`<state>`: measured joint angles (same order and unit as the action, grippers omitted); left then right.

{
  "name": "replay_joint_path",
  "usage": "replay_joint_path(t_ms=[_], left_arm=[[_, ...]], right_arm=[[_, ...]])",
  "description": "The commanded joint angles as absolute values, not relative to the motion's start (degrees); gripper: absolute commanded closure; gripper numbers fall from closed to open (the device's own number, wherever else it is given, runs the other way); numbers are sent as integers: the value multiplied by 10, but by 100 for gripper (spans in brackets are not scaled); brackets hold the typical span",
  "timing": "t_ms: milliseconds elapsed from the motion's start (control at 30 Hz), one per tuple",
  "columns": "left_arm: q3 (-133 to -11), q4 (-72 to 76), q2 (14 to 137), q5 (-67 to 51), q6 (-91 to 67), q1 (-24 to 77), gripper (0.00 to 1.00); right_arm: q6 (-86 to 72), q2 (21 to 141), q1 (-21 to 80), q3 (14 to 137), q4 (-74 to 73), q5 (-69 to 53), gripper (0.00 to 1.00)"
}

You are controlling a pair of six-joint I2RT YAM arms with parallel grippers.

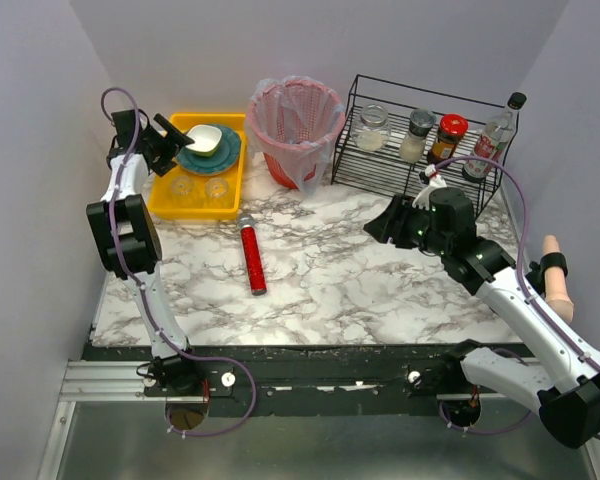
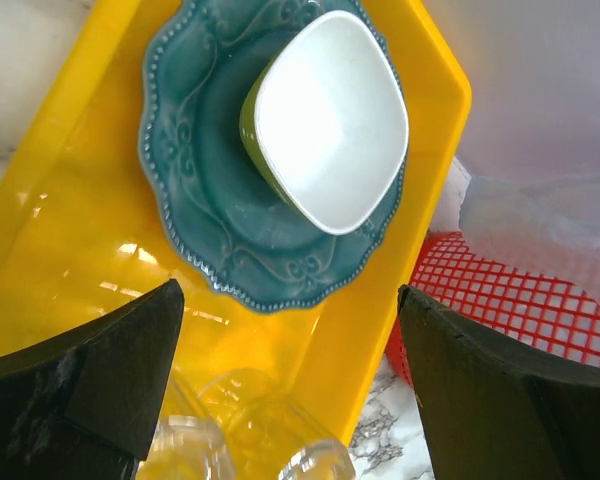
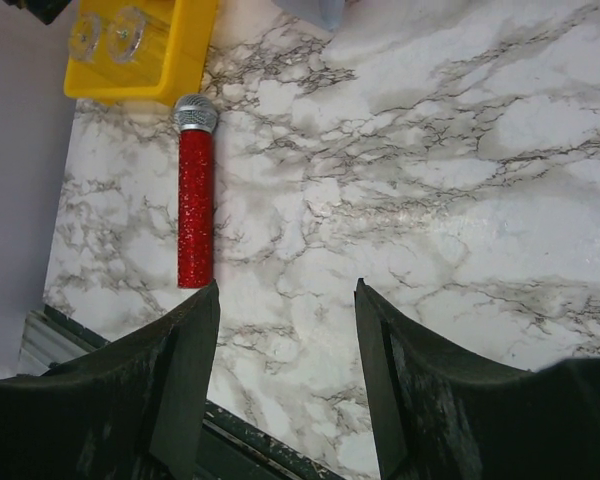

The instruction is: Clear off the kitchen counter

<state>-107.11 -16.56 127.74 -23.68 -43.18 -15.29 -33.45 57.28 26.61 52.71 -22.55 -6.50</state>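
- Your left hand [image 2: 285, 385] stands spread wide and holds nothing; it hangs over the yellow plastic tray [image 2: 50, 210], with the square white bowl [image 2: 330, 120] sitting on the scalloped teal plate [image 2: 195, 200] just ahead of its fingers.
- Below that hand you can see clear drinking glasses [image 2: 250, 450] in the near part of the tray, and to its right the red mesh waste basket lined with a clear bag [image 2: 500, 300].
- Your right hand [image 3: 285, 370] is part open and empty, hovering above the white marble-patterned bench with grey veins [image 3: 460, 200].
- The one loose thing left on the bench is the red glitter microphone with a silver mesh head [image 3: 194, 200]; it lies flat, ahead and to the left of your right hand, its head just beside the tray's corner.
- Judged by its look, the microphone is stiff and fairly light, but it is round, so it may roll if you nudge it from one side.
- Take it across the middle of the red barrel, fingers on either side of its length; the glitter should give some grip, the mesh head less.
- The black wire rack with jars and a bottle [image 1: 420, 140] stands at the far right and seems to belong there.
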Motion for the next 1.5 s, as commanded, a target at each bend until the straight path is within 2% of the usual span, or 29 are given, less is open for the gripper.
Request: replay_joint_path(t_ms=[0,467,700,933,1067,1133,1167,1300,1467], left_arm=[[-1033,-221,1159,-145,-382,-155,1],[-912,-270,869,-70,-283,-115,1],[-703,-174,679,-137,-257,-105,1],[-560,-181,548,-152,-255,-101,1],[-463,-147,479,-140,-251,-100,1],[-434,-142,461,-121,-244,-100,1],[-423,-141,458,-108,-242,-100,1],[-424,-156,472,-93,-229,-100,1],[-432,-154,486,-91,-229,-100,1]], right_arm=[[-309,563,264,515,-226,-39,35],[-302,560,264,492,-244,66,35],[-303,563,264,473,-194,75,34],[-288,580,264,489,-162,88,30],[-317,551,263,454,-114,111,23],[-309,518,264,391,-7,103,18],[-312,499,264,355,55,105,1],[-313,456,265,230,224,119,0],[-274,502,264,278,105,127,0]])
